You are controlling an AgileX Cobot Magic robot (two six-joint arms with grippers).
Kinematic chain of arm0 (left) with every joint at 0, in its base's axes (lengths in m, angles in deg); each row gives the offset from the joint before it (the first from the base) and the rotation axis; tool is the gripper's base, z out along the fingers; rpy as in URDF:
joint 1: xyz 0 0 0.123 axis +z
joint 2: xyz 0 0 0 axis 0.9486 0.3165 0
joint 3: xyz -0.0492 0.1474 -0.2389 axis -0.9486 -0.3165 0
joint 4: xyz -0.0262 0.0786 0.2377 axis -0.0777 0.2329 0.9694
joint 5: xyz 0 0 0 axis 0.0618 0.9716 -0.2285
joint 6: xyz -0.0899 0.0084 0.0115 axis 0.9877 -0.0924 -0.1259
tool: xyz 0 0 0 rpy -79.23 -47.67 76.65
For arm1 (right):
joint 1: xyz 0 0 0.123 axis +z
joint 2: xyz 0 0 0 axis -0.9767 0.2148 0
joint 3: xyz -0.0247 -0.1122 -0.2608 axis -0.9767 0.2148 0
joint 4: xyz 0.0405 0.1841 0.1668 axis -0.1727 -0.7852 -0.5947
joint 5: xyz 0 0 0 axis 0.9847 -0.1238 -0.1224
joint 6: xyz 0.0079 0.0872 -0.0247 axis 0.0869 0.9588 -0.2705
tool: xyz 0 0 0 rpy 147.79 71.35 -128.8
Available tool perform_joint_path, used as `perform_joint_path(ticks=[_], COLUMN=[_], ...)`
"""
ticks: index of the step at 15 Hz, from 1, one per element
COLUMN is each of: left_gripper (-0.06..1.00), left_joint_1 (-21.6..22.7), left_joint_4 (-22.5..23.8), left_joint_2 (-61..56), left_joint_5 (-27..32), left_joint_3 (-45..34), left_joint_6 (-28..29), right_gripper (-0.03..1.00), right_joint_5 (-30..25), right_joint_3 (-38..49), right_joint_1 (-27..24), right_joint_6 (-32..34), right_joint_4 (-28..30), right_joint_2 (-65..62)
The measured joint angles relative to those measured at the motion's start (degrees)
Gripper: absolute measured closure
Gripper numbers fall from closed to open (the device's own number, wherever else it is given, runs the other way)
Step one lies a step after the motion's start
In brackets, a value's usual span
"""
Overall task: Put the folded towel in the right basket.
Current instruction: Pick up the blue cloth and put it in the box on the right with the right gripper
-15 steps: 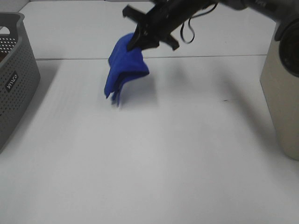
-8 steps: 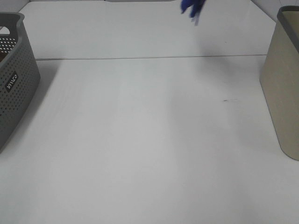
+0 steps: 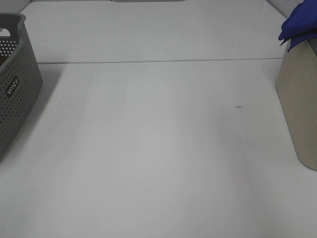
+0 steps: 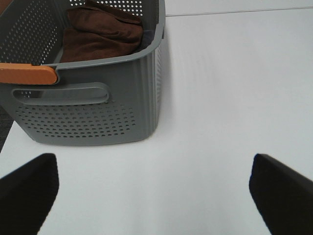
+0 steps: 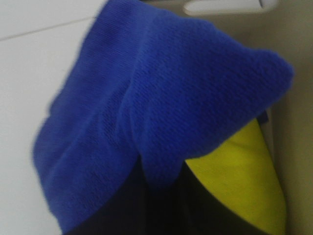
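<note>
The folded blue towel [image 3: 300, 24] hangs at the far right, over the rim of the beige right basket [image 3: 299, 99]. In the right wrist view the blue towel [image 5: 161, 107] fills the frame and drapes down from my right gripper [image 5: 146, 213], which is shut on it. Only dark parts of the fingers show under the cloth. A yellow cloth [image 5: 239, 181] lies below it inside the beige basket. The right arm is outside the exterior high view. My left gripper [image 4: 156, 196] is open and empty above the table, beside the grey basket [image 4: 98, 112].
The grey perforated basket [image 3: 15, 84] stands at the left table edge and holds a brown towel [image 4: 102, 32]. An orange handle [image 4: 27, 73] sits on its rim. The white table [image 3: 158, 148] lies between the two baskets.
The right arm carried the blue towel up from mid-table, out of the top of the view, then across to the right. The towel now hangs over the beige basket's rim.
</note>
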Motion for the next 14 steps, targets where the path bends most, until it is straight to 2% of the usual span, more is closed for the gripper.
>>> perform_joint_path(ticks=[3, 5, 6, 7, 9, 10, 11, 14], left_gripper=[-0.04, -0.04, -0.04, -0.04, -0.04, -0.04, -0.04, -0.04], left_joint_1=[0.0, 0.0, 0.0, 0.0, 0.0, 0.0, 0.0, 0.0], left_joint_4=[0.0, 0.0, 0.0, 0.0, 0.0, 0.0, 0.0, 0.0], left_joint_2=[0.0, 0.0, 0.0, 0.0, 0.0, 0.0, 0.0, 0.0], left_joint_5=[0.0, 0.0, 0.0, 0.0, 0.0, 0.0, 0.0, 0.0], left_joint_3=[0.0, 0.0, 0.0, 0.0, 0.0, 0.0, 0.0, 0.0], left_joint_6=[0.0, 0.0, 0.0, 0.0, 0.0, 0.0, 0.0, 0.0], right_gripper=[0.88, 0.88, 0.84, 0.71, 0.26, 0.10, 0.04, 0.00], right_joint_5=[0.1, 0.0, -0.1, 0.0, 0.3, 0.6, 0.6, 0.4], right_joint_3=[5.7, 7.0, 7.2, 7.2, 7.2, 7.2, 7.2, 7.2], right_joint_1=[-4.8, -4.8, -4.8, -4.8, -4.8, -4.8, -4.8, -4.8], right_joint_6=[0.0, 0.2, 0.6, 1.2, 1.5, 1.5, 1.4, 0.2], right_joint_4=[0.8, 1.5, 1.5, 1.9, 2.3, 2.3, 2.3, 2.2], right_joint_2=[1.8, 3.2, 3.4, 3.6, 3.6, 3.6, 3.6, 3.6])
